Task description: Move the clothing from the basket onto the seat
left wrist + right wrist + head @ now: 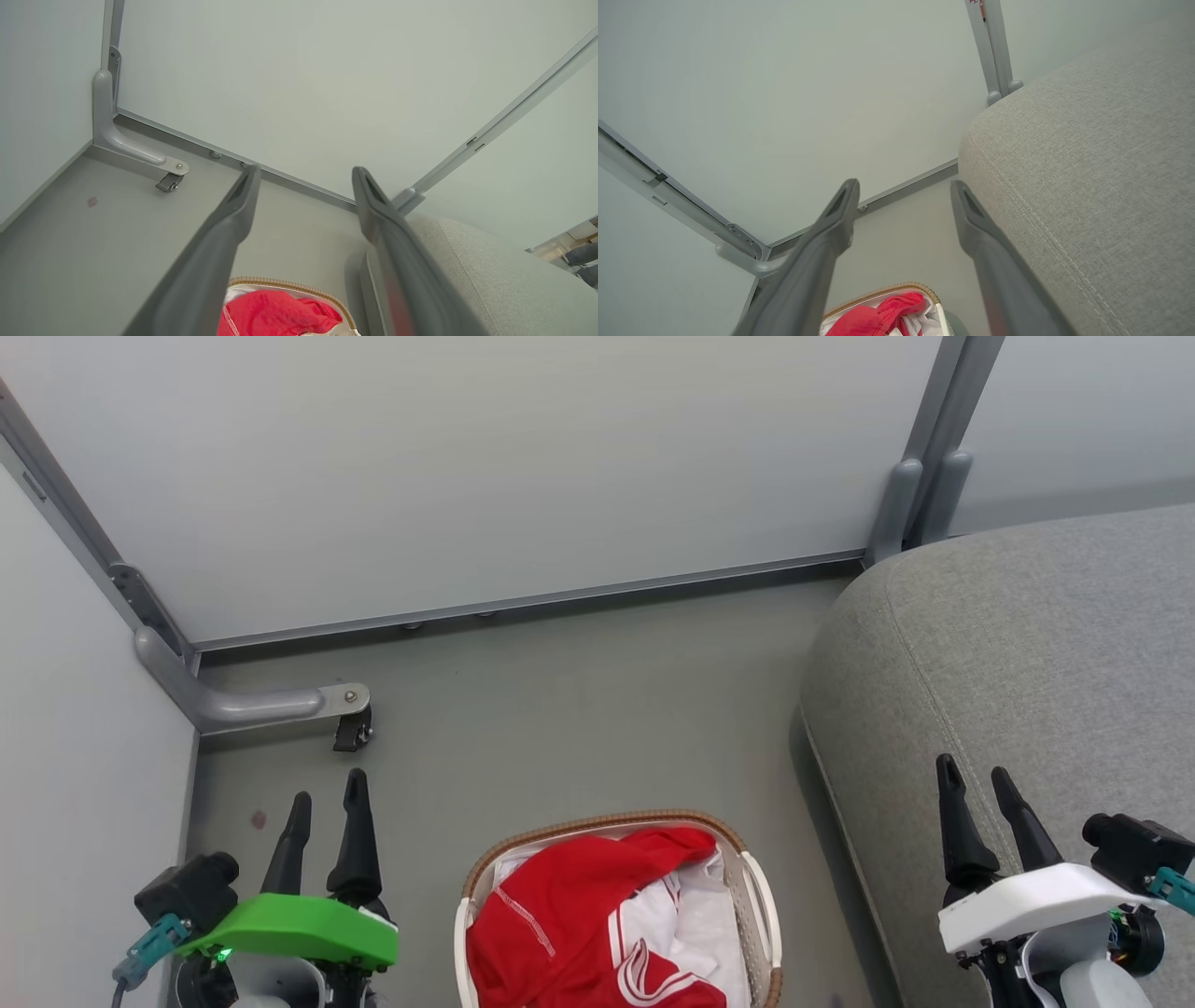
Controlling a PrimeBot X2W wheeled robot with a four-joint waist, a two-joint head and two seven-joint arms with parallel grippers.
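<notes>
Red clothing (569,924) with white trim lies heaped in the cream basket (758,896), which stands on the grey floor at the bottom middle of the head view. The light-grey seat (1036,653) fills the right side, right next to the basket. My left gripper (327,798) hangs open to the basket's left, fingers empty. My right gripper (977,775) is open over the seat's front part, holding nothing. In the left wrist view the clothing (275,312) and basket rim (280,283) show between the spread fingers (233,214). The right wrist view has the clothing (878,317) low and the seat (1087,177) at right.
Pale partition walls (467,467) close off the far side and the left. A grey bracket foot with a small black caster (353,733) juts from the left corner onto the floor (579,709). A grey post (910,495) stands behind the seat's corner.
</notes>
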